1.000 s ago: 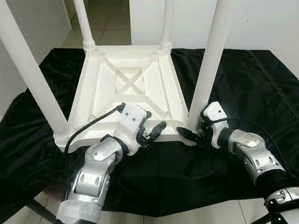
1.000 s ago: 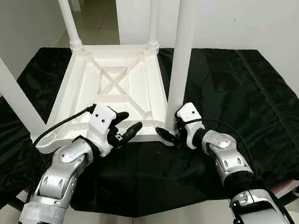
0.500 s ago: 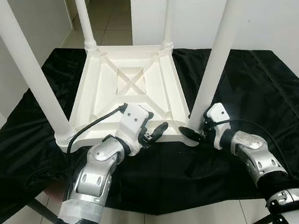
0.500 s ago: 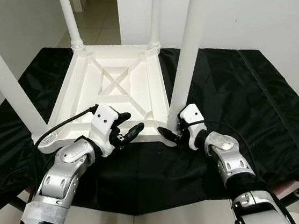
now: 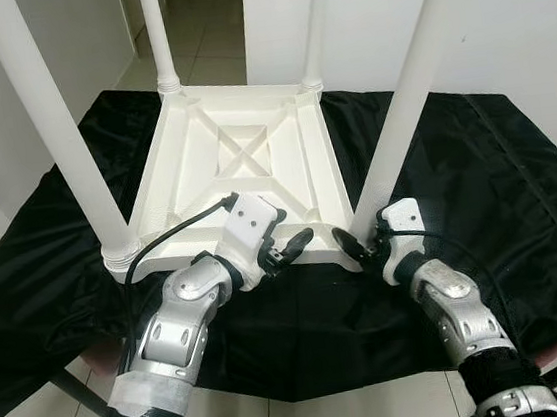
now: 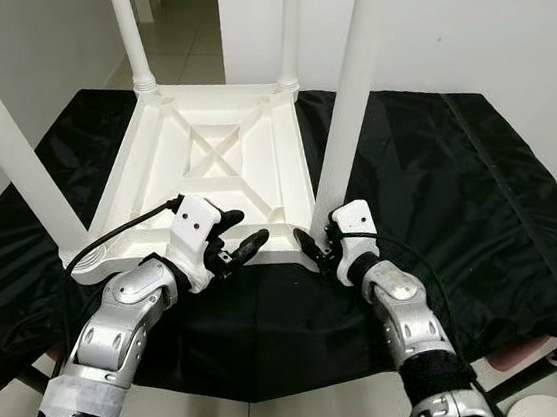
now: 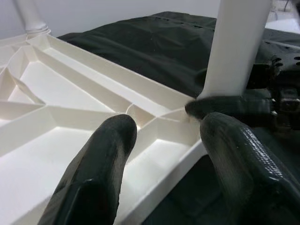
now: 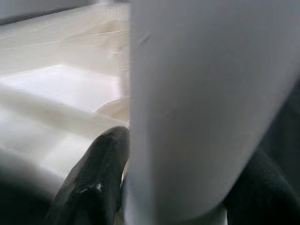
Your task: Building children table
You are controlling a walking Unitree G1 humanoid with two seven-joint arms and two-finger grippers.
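1. Nearest, the left gripper (image 5: 288, 249) sits at the near edge of the table (image 5: 243, 162), which lies upside down on a black cloth (image 5: 496, 174); its fingers are spread wide, one over the ribbed underside and one outside the rim, gripping nothing.
2. Just beside it, the right gripper (image 5: 355, 246) is at the foot of the near right leg (image 5: 404, 114), where the leg meets the corner; its fingers (image 8: 93, 183) stand on either side of the leg, close against it, so it looks closed around the leg.
3. Likely the table is moulded plastic: light, stiff, smooth and a bit slippery, not fragile. The round leg gives little bite, so a hold low, near the socket, seems best, where a twist or push acts straight into the joint.
4. The rim is thin and ribbed, a fair place for the left gripper to pinch and steady the top.
5. Farther off, the near left leg (image 5: 54, 133) and the two far legs (image 5: 157, 36) stand upright in their corners.
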